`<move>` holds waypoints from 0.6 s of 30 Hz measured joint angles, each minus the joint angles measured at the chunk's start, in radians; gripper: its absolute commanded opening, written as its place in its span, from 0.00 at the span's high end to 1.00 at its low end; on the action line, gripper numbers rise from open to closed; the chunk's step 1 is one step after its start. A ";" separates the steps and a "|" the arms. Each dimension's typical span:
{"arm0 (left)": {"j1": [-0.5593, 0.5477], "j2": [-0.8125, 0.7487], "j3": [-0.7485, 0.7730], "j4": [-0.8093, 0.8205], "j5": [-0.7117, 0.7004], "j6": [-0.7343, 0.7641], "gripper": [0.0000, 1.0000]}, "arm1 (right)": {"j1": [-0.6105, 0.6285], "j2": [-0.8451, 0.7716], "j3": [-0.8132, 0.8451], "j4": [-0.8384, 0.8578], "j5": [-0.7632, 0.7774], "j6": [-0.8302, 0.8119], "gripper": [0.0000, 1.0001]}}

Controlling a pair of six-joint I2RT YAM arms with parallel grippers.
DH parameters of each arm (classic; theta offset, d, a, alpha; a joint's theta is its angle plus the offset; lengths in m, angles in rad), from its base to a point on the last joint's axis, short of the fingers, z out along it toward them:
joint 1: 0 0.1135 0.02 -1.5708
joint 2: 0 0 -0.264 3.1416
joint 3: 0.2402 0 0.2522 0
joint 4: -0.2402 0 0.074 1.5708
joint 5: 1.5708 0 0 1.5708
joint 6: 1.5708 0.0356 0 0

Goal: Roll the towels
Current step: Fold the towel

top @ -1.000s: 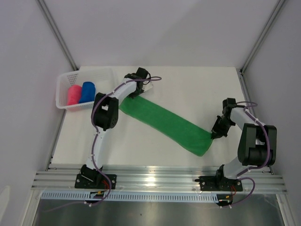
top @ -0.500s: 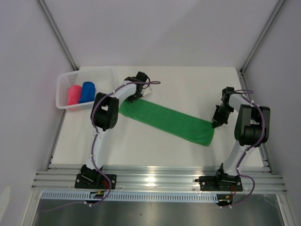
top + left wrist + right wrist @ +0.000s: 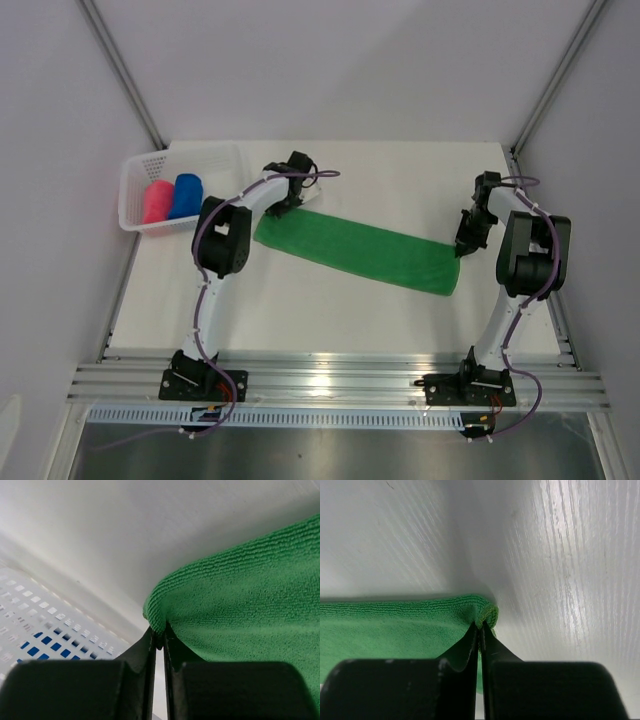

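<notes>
The green towel (image 3: 355,250) lies as a long flat strip across the middle of the table. My left gripper (image 3: 284,207) is at its far left corner, and the left wrist view shows that gripper (image 3: 159,637) pinching the towel's corner (image 3: 240,590) between nearly touching jaws. At the strip's right end my right gripper (image 3: 463,247) is shut on the far right corner; its tips (image 3: 480,627) nip the hemmed edge of the green towel (image 3: 395,625). The pink-red towel (image 3: 156,201) and the blue towel (image 3: 185,195) sit rolled in the basket.
The white mesh basket (image 3: 135,170) stands at the table's back left, close to my left gripper, and its wall (image 3: 35,625) fills the left of the left wrist view. Frame posts rise at both back corners, and a metal rail runs along the near edge.
The right gripper has carried the green towel's end toward the back. Only the right end swung, so the strip lies less diagonal and flatter than a second ago.
</notes>
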 measured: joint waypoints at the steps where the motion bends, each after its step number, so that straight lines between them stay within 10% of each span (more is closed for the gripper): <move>1: 0.001 -0.003 0.000 -0.003 0.003 -0.006 0.87 | 0.000 0.002 0.003 0.005 0.001 -0.003 0.92; 8: 0.015 -0.026 0.000 -0.027 0.029 -0.048 0.73 | 0.000 0.007 0.023 0.060 0.019 -0.041 0.67; 18: 0.023 -0.044 -0.013 -0.064 0.060 -0.096 0.63 | -0.013 -0.039 0.019 0.125 0.036 -0.043 0.62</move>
